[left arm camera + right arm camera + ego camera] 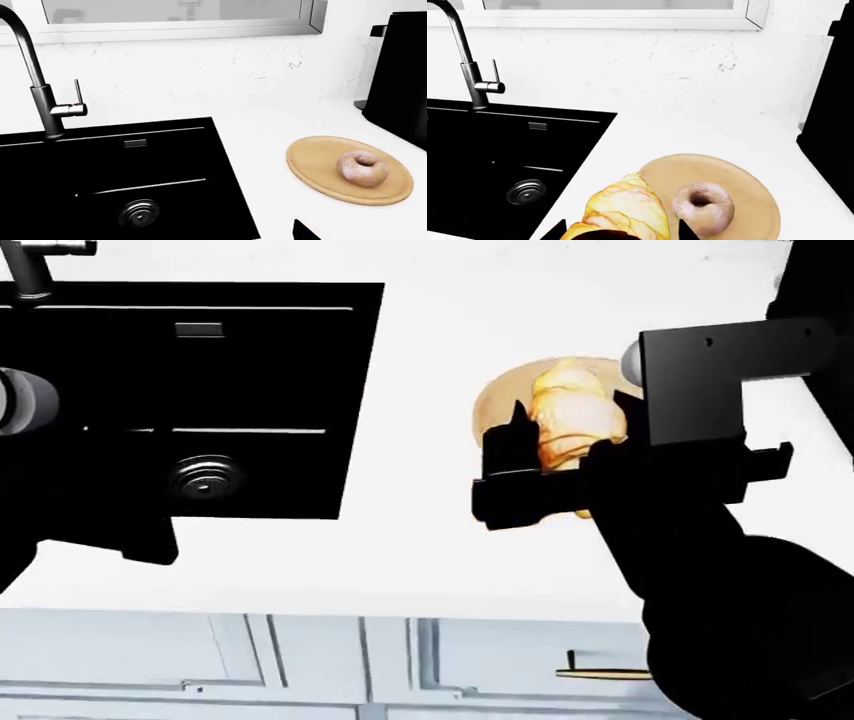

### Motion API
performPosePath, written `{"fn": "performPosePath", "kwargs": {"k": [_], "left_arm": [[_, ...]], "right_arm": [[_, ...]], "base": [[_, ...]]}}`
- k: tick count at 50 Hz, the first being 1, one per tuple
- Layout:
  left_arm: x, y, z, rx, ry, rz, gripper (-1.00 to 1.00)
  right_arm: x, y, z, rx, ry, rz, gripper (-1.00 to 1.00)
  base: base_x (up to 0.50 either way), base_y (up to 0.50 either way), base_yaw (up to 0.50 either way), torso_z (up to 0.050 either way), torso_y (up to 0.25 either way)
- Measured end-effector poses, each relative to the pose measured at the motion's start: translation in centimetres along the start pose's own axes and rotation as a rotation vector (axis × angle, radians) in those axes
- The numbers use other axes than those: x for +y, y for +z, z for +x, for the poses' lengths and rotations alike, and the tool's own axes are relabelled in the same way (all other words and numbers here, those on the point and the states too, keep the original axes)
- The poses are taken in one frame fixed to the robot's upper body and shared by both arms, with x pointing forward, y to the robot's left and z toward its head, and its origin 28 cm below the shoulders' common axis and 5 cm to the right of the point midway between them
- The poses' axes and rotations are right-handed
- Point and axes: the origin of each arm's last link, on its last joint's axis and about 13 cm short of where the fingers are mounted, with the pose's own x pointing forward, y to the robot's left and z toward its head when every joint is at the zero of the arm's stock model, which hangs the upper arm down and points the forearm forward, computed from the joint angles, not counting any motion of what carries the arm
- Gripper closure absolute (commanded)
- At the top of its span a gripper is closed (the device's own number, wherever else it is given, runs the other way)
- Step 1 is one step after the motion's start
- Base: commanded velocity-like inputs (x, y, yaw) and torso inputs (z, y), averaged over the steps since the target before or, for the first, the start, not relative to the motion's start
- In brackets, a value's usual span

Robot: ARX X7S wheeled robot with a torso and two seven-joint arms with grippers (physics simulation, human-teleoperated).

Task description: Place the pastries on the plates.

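Observation:
The golden ridged croissant (624,212) is held between the fingertips of my right gripper (622,231), just over the near edge of the tan wooden plate (747,187). The head view shows the same: my right gripper (534,455), the croissant (574,415) and the plate (501,400). The pinkish, white-dusted dimpled pastry (704,207) lies on that wooden plate, and it also shows in the left wrist view (362,168) on the plate (313,160). My left gripper (213,236) hangs over the sink with nothing between its jaws; one fingertip (303,232) shows. The white plate is out of view.
A black sink (80,310) with a drain (210,480) and a dark faucet (50,105) lies left of the plate. A black appliance (400,75) stands right of the plate by the wall. Cabinet fronts (334,665) run below the counter's front edge.

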Motion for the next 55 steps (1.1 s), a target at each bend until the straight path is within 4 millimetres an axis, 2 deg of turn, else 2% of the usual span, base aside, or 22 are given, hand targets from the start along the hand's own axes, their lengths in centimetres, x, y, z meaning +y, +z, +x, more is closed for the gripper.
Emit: {"fn": "performPosePath", "kwargs": {"k": [55], "left_arm": [[0.5, -1.0, 0.0, 0.006, 0.036, -0.015, -1.0]], "right_arm": [[0.2, -1.3, 0.1, 0.019, 0.031, -0.058, 1.0]], "base": [[-0.02, 0.5, 0.0, 0.0, 0.0]]}}
